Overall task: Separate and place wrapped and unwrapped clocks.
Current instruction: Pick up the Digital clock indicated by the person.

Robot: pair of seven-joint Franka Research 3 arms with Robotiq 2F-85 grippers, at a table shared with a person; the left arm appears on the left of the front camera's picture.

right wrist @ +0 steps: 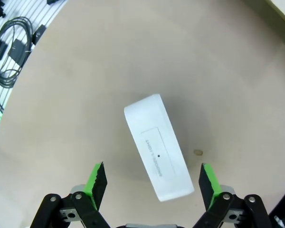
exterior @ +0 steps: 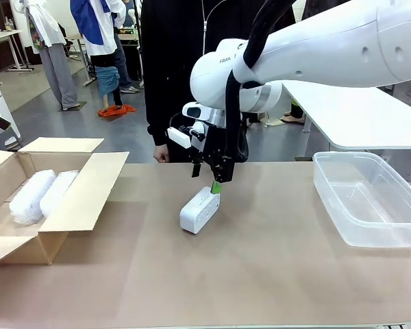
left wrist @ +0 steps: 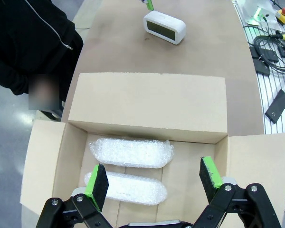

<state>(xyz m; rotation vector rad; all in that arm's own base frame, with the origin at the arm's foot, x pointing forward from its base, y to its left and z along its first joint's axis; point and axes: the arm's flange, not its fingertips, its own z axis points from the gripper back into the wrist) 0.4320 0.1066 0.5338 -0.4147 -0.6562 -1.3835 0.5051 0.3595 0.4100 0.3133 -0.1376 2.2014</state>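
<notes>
Clock position is what we watch here: the bare white clock [exterior: 199, 210] lies on the brown table [exterior: 274, 260] near its middle, directly under our right gripper [exterior: 207, 177], whose fingers hang spread just above its far end and touch nothing. In the right wrist view the clock [right wrist: 157, 147] sits between the two green pads [right wrist: 96, 184], but its long axis runs on a slant from the upper left toward the lower right, so the near end lies closer to one pad than to the other. We judge that the wrist needs some roll before descent, so the pads meet the clock's long flat sides and not its corners.

Our left gripper [left wrist: 154, 183] hovers over the open cardboard box [left wrist: 147, 107] at the table's left side, its fingers likewise wide apart and empty. Below it the two bubble-wrapped clocks [left wrist: 131, 152] lie side by side on the box floor, parallel, close together or just touching. So the wrapped pair looks sorted, and the bare clock is left.

The clear plastic bin [exterior: 367, 199] stands empty at the table's right side, well apart from the clock, and we take it as the likely destination. Our right arm is plainly the nearer one for this pick. A person in dark clothing [exterior: 175, 62] stands at the far edge.
</notes>
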